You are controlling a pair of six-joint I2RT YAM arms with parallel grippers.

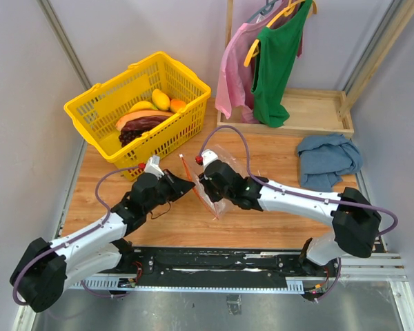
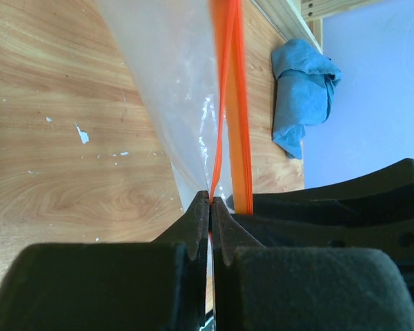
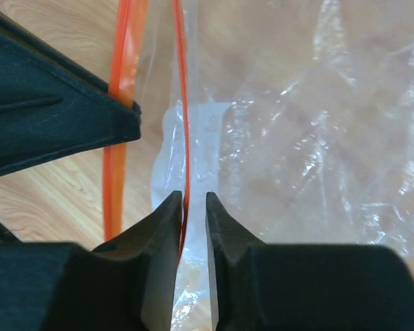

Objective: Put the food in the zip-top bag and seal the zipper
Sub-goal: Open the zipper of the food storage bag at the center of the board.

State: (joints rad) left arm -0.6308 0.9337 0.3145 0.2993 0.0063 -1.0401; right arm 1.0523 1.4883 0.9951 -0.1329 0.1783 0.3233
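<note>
On your desk (image 1: 193, 224), the food (image 1: 146, 118) waits in the yellow basket (image 1: 96, 110) while the clear zip-top bag (image 3: 310, 138) stretches between both arms. Your left fingers (image 2: 193, 221) clamp one zipper (image 2: 228, 83) lip. Your right fingers (image 3: 159, 227) stand narrowly parted around the other, apparently to spread the mouth.

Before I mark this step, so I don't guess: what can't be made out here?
- Bag contents: top view, the left gripper and right gripper cover its middle; wrist views show only part.
- Zipper far end: cut off by the top edge, both wrist views.
- Label text: right wrist view, blurred.
- Basket: any food beneath the top pieces, top view, hidden by them.
</note>
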